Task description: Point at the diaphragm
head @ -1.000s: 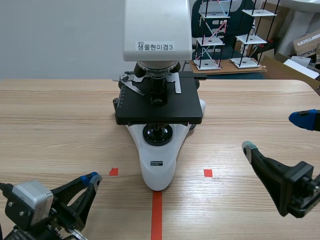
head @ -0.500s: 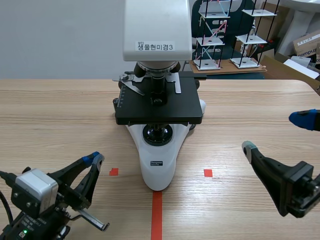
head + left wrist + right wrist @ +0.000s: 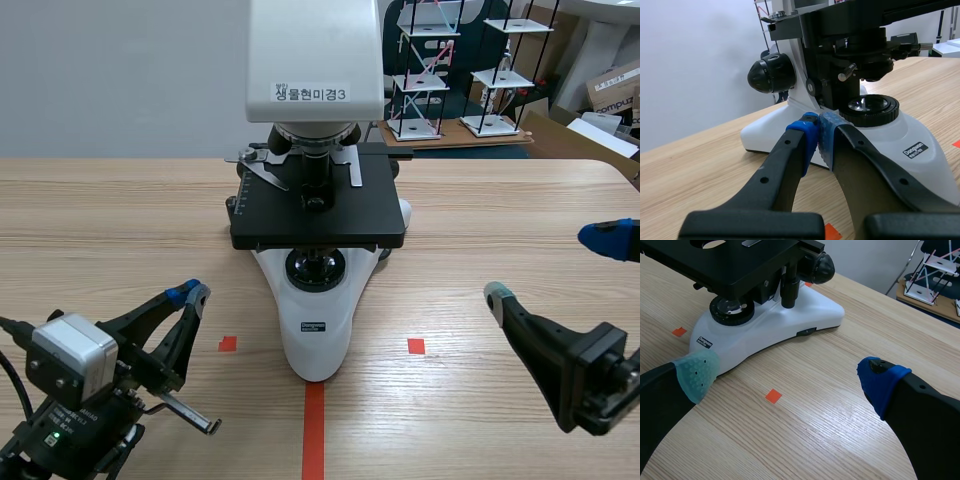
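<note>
You are holding the left gripper [image 3: 819,131] with its pads [image 3: 828,136] pressed together, low by the foot of the microscope [image 3: 316,332]; the diaphragm [image 3: 860,57] is sitting ahead and higher, under the stage [image 3: 900,11] (just above the lamp lens [image 3: 869,105]); the right gripper [image 3: 789,379] is gaping wide, farther off.

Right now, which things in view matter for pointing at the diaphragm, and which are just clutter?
Job:
- microscope
- diaphragm under its stage
- left gripper, shut, facing the microscope

Lying about:
- right gripper, open, off to the side
- stick-and-plate models behind the table
- cardboard box
</note>
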Robot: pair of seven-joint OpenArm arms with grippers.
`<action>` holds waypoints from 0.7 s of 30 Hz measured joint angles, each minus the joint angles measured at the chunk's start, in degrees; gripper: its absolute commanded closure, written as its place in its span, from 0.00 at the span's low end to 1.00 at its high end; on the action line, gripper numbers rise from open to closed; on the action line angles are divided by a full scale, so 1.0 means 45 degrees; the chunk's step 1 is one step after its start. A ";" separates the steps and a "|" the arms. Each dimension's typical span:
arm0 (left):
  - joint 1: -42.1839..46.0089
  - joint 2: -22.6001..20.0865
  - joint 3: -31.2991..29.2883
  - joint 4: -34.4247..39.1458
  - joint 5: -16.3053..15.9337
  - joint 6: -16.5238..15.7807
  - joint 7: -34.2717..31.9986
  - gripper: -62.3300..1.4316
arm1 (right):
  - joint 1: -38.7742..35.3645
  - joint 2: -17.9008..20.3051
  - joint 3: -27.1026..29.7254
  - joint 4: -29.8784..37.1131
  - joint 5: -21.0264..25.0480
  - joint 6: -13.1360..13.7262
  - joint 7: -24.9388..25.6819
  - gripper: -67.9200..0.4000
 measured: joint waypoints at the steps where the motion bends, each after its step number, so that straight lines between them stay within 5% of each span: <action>1: 0.0005 0.0000 0.0000 0.0010 0.0015 0.0000 0.0000 0.95 | 0.0000 0.0000 0.0000 0.0000 0.0000 0.0000 0.0000 0.11; 5: 0.0005 0.0000 0.0000 0.0010 0.0617 -0.0005 -0.0010 0.95 | 0.0000 0.0000 0.0000 0.0000 0.0000 0.0000 0.0000 0.11; 12: -0.0005 0.0000 0.0049 0.0015 0.0199 -0.0782 -0.0665 0.95 | 0.0000 0.0000 0.0000 0.0000 0.0000 0.0000 0.0000 0.11; 21: -0.0141 0.0000 0.0063 0.0015 0.0199 -0.0767 -0.0865 0.95 | 0.0000 0.0000 0.0000 0.0000 0.0000 0.0000 0.0000 0.11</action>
